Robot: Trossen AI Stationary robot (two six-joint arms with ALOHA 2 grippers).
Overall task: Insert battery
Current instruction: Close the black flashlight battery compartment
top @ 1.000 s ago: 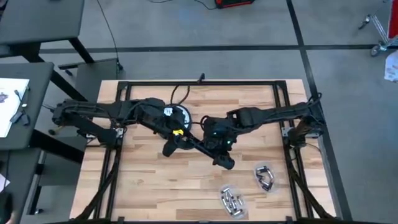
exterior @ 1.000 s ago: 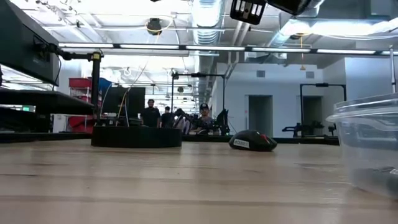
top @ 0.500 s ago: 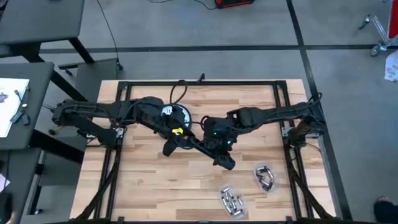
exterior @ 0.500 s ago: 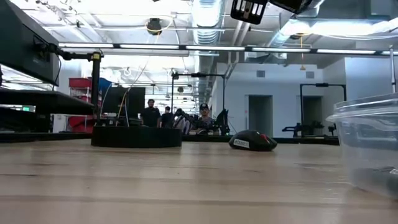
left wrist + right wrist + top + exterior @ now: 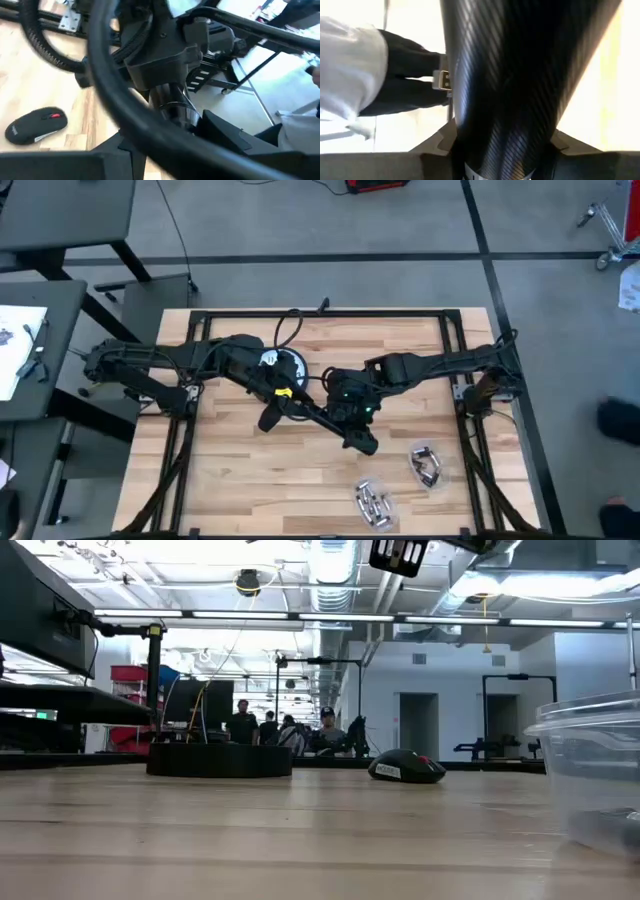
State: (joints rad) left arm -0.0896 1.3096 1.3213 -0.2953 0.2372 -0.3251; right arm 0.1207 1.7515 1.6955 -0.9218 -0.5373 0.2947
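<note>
- Wooden desk point(image 5: 300, 840), low view: a black mouse point(image 5: 405, 768) with a red mark on top rests flat on the surface, right of centre. A low black round disc point(image 5: 220, 760) sits to its left, apart from it. A clear container point(image 5: 590, 770) stands close at the right edge. Dark arm hardware point(image 5: 400, 554) shows at the upper edge, well above the desk. People point(image 5: 243, 725) stand in the room far behind.
- High view: both arms reach inward and meet at mid-desk. The left end effector point(image 5: 270, 418) sits just beside the disc, on its front side. The right end effector point(image 5: 348, 408) lies close beside the left one, with the arms crossing. Whether either is apart or together cannot be told. Two clusters of silvery pieces point(image 5: 372, 502) point(image 5: 428, 463) lie near the front right of the desk, well apart from both end effectors. Whether they are batteries cannot be confirmed.
- Left wrist view: the mouse lies on the wood, untouched, clear of the dark hardware of the other arm.
- Right wrist view: a carbon-weave tube point(image 5: 520, 75) fills the middle of the frame. No battery is discernible.
</note>
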